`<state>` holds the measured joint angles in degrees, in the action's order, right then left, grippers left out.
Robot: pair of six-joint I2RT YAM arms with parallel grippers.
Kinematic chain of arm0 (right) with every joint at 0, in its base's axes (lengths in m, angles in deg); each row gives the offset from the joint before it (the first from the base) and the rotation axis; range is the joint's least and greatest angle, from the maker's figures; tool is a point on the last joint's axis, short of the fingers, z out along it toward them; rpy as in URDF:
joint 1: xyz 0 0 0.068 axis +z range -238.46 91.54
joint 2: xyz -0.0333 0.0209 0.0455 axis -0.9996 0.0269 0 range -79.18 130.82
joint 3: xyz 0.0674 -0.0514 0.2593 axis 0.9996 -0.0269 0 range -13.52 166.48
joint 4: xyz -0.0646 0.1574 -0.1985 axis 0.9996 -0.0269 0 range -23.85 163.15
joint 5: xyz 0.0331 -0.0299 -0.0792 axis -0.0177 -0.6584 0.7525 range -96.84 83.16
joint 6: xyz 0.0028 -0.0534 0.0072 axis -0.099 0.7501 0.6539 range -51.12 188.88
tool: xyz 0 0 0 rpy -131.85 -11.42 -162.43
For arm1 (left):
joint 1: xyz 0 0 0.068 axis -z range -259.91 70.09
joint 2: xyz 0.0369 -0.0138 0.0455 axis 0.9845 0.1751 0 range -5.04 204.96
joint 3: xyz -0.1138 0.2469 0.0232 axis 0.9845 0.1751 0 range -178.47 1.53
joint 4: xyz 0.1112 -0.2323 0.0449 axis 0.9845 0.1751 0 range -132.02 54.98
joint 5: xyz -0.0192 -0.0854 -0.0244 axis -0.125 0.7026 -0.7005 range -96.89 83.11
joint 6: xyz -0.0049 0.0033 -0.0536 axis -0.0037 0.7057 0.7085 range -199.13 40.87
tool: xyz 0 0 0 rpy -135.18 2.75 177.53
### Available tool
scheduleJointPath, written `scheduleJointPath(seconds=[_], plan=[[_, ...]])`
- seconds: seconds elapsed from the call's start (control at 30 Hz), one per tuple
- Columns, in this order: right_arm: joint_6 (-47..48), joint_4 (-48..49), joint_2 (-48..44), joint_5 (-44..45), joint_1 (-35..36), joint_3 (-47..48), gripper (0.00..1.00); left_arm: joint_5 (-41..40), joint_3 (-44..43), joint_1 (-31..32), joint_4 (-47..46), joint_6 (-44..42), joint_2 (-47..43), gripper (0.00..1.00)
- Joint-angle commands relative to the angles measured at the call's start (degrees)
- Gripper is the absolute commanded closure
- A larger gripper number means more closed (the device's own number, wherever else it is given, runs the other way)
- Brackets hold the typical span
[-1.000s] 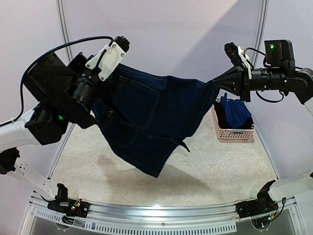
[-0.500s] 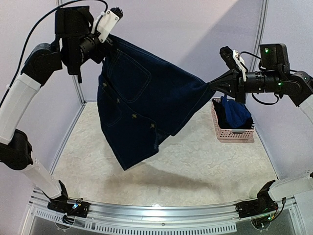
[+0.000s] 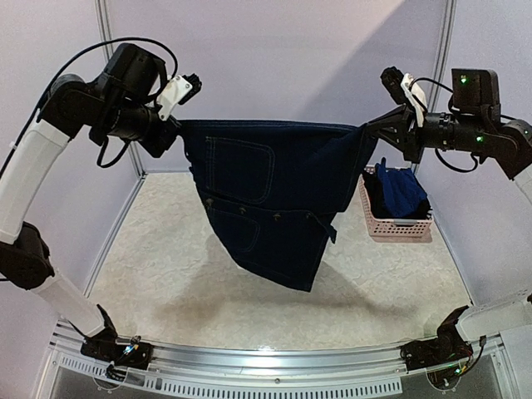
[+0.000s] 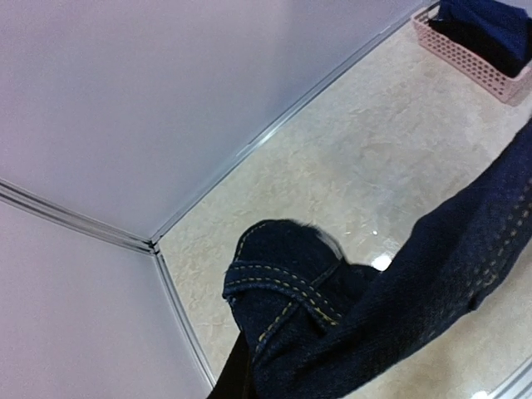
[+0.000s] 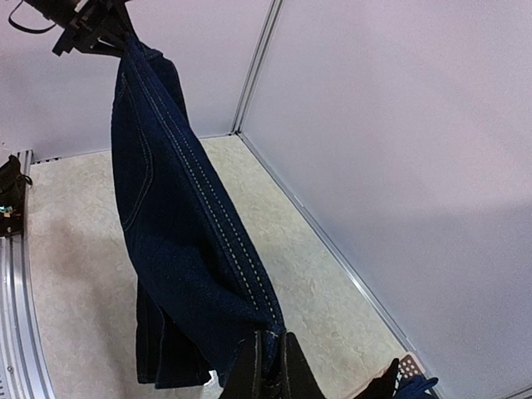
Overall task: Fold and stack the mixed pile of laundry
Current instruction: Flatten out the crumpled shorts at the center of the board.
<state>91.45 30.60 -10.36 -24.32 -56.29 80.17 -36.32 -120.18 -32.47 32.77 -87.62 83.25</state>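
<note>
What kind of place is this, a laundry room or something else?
Probably a robot test cell: plain panel walls, an aluminium frame rail, left arm and right arm holding a denim piece aloft.

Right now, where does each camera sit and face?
Top: above, behind the bases, looking down at the table; shows left tool and right tool stretching the denim.
Left wrist: looks along denim to the basket; own tool mostly covered.
Right wrist: looks along denim toward left tool; own fingers show.
Shared: denim in all three.

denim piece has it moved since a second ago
Yes. The denim piece has shifted: its lowest corner swung right, toward the pink basket, and its right end stayed about as high.
</note>
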Motion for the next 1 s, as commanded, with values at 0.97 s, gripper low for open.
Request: scheduleJointPath(seconds=[0.97], plan=[[-1.94, 1.07, 7.15, -17.79, -8.79, 1.23, 1.0, 0.55, 13.82, 3.77, 0.68, 15.16, -1.18, 1.0]])
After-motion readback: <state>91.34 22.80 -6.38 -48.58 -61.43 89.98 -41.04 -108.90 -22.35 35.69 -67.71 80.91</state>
